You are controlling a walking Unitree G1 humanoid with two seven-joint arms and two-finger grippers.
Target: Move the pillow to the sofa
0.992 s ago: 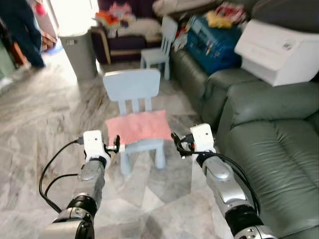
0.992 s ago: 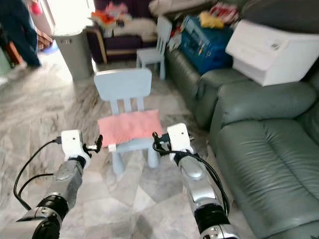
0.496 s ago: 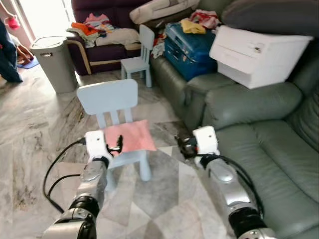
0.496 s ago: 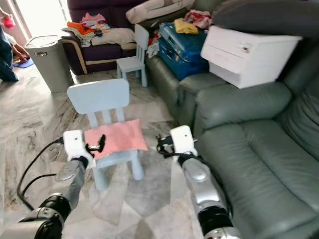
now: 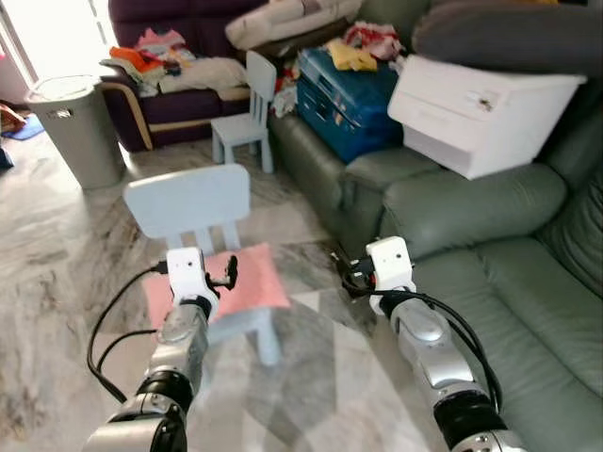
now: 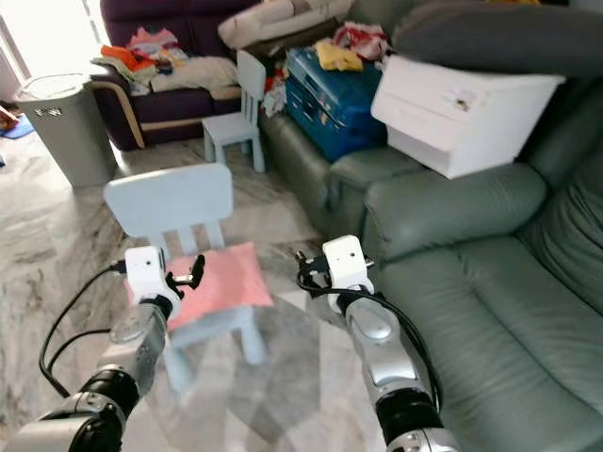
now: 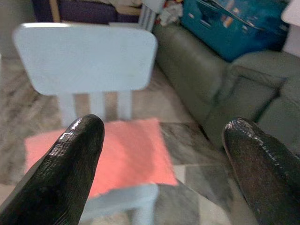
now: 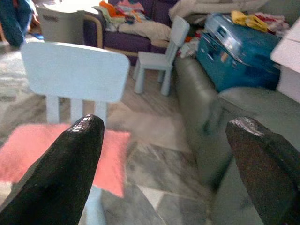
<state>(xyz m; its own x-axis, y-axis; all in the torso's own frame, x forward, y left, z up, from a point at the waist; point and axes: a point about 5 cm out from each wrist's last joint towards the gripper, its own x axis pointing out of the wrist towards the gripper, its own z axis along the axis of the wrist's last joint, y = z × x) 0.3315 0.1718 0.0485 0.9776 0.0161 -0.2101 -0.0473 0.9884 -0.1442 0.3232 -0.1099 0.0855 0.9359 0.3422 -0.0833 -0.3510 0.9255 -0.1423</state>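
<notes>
A flat pink pillow [image 5: 259,282] lies on the seat of a small pale-blue chair [image 5: 187,200] on the marble floor. My left gripper [image 5: 229,271] hovers open at the pillow's near left edge, nothing between its fingers. In the left wrist view the pillow [image 7: 126,154] sits below and between the spread fingertips [image 7: 79,140]. My right gripper [image 5: 342,274] is open too, held in the gap between the chair and the green leather sofa [image 5: 528,311]. Its wrist view catches the pillow [image 8: 42,152] off to one side.
On the sofa's far end sit a white box [image 5: 480,94] with a dark cushion on top and a blue suitcase [image 5: 344,99]. A second small chair [image 5: 243,122], a grey bin [image 5: 71,127] and a purple couch [image 5: 179,75] piled with clothes stand behind.
The camera has swung toward the sofa, so the chair and pillow now sit further left in view. A person at the far left has gone out of frame. Both grippers stay open.
</notes>
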